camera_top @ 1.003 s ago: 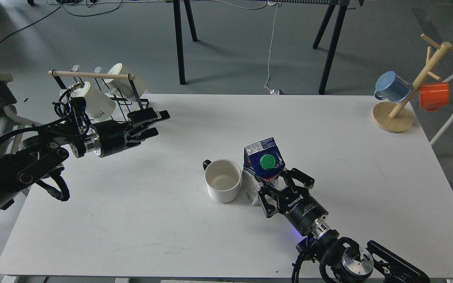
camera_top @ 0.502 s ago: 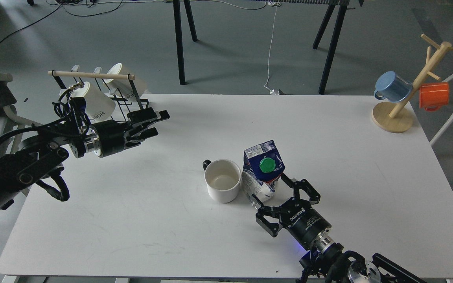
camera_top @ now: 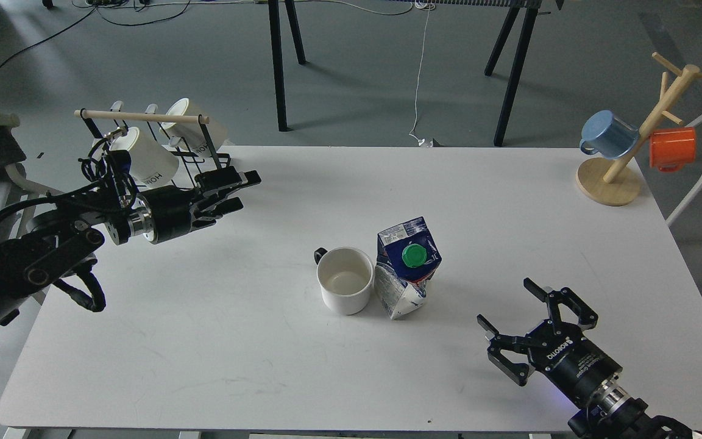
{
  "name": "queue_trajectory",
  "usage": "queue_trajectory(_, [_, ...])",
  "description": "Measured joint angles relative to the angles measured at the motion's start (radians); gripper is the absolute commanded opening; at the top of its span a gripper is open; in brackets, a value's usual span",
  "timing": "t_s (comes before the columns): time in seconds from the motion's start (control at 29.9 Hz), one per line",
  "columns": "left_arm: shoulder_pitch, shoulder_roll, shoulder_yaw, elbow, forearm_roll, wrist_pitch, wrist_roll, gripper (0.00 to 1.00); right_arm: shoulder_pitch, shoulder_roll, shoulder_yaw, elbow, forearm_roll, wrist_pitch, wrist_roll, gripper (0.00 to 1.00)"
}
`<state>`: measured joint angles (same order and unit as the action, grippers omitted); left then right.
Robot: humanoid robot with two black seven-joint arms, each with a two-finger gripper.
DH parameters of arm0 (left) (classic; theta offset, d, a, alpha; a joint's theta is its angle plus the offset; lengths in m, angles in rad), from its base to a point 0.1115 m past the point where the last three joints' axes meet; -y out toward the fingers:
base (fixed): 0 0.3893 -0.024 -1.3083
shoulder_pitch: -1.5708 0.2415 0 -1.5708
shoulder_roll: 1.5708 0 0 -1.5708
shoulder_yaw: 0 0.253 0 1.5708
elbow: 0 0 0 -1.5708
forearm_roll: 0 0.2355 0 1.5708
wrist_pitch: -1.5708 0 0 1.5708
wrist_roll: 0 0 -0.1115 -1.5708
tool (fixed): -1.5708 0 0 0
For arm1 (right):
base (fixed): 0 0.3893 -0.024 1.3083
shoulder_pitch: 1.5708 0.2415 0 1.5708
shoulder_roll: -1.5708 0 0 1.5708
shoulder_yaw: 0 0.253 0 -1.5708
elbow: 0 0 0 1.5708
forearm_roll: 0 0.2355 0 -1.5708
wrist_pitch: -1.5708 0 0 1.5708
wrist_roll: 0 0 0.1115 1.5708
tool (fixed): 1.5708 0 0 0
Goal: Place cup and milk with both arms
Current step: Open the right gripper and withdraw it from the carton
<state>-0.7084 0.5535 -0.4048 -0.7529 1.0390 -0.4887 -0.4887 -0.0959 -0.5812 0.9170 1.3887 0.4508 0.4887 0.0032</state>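
Head view: the right gripper (camera_top: 518, 317), clamped on the milk (camera_top: 407, 266) a second ago, has let go and backed away, fingers apart; the left gripper (camera_top: 238, 192) hovers, fingers slightly apart and empty. One cup (camera_top: 345, 279) and one milk stand touching at mid-table (camera_top: 265, 341), so placement looks done. Four other mugs hang on two racks.

Two black arms, silver wrist rings, left gripper (camera_top: 240, 192) with looped black cables behind, right gripper (camera_top: 512, 312) with white ROBOTIQ lettering, blue glow beneath wrist
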Motion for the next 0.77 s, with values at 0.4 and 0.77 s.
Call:
queue_trajectory(0.4, [0.005,0.083,-0.059,-0.002,-0.196,0.0,0.0,0.93,0.273,-0.154,0.159,-0.254,-0.003,0.0,-0.002,0.99])
queue_trajectory(0.77, [0.016,0.133,-0.061,-0.002,-0.402,0.0,0.0,0.93,0.395,-0.108,0.07,-0.361,-0.004,0.0,-0.001,0.98])
